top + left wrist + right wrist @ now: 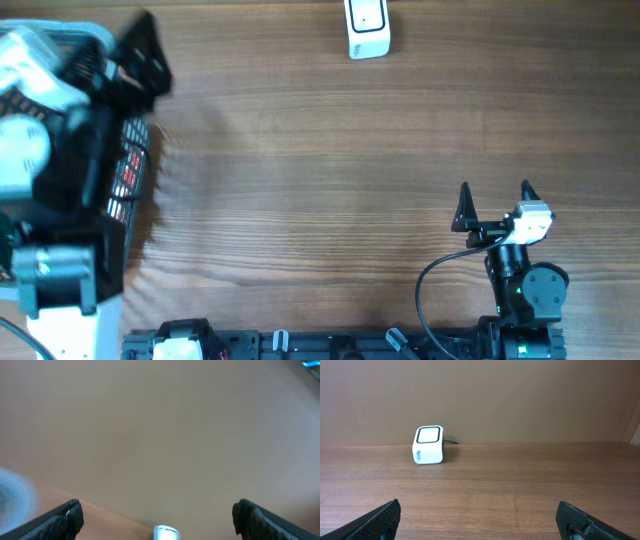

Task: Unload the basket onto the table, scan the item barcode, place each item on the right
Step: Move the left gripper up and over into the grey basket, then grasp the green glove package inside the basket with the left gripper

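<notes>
I'm at the fetching step, nothing picked up yet; my left arm hangs over the wire basket [135,175] at the table [320,150] edge, where I judge the item lies, mostly hidden; left gripper [157,507] and right gripper [495,200] both gape empty; next, grasp the item and show its barcode to the scanner [367,28].

Open table [330,150] mid-span; scanner [368,30] (far edge), wire basket [131,168] left, obstruct.
</notes>
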`<act>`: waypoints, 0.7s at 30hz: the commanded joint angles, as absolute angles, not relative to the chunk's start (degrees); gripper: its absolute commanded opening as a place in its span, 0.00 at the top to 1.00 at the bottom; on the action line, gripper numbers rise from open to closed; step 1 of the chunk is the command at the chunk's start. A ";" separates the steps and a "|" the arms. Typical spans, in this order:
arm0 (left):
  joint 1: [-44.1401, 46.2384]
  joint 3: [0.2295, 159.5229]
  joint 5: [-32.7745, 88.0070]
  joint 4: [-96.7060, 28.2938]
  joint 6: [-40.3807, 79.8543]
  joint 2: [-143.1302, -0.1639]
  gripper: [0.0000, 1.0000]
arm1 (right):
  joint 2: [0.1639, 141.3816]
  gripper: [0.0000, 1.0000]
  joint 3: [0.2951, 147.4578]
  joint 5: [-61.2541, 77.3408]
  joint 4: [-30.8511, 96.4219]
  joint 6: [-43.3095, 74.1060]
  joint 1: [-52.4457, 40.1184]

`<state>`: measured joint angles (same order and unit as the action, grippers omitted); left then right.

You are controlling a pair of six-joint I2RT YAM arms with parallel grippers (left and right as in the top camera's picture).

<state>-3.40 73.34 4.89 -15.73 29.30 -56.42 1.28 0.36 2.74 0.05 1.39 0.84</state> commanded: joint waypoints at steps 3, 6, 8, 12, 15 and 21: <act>-3.66 88.36 -23.62 -28.99 32.03 -66.08 0.00 | 1.34 0.00 0.34 2.57 -0.05 0.86 0.56; -3.66 90.02 -24.25 -30.61 31.77 -68.51 0.00 | 1.34 0.00 0.34 2.59 -0.05 0.84 0.56; -3.66 90.02 -24.12 -34.61 31.77 -68.86 0.00 | 1.34 0.00 0.34 2.57 -0.05 0.82 0.56; -3.66 90.02 -24.71 -34.26 29.19 -69.54 0.00 | 1.34 0.00 0.34 2.59 -0.05 0.84 0.56; -5.56 90.02 -33.17 -33.28 39.05 -69.56 0.00 | 1.34 0.00 0.34 2.57 -0.05 0.84 0.56; -15.35 90.02 -30.89 -38.30 50.96 -72.25 0.01 | 1.34 0.00 0.34 2.59 -0.05 0.84 0.56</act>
<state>-10.04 89.17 -30.57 -35.35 41.47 -69.84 1.28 0.36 2.74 0.05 1.39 0.84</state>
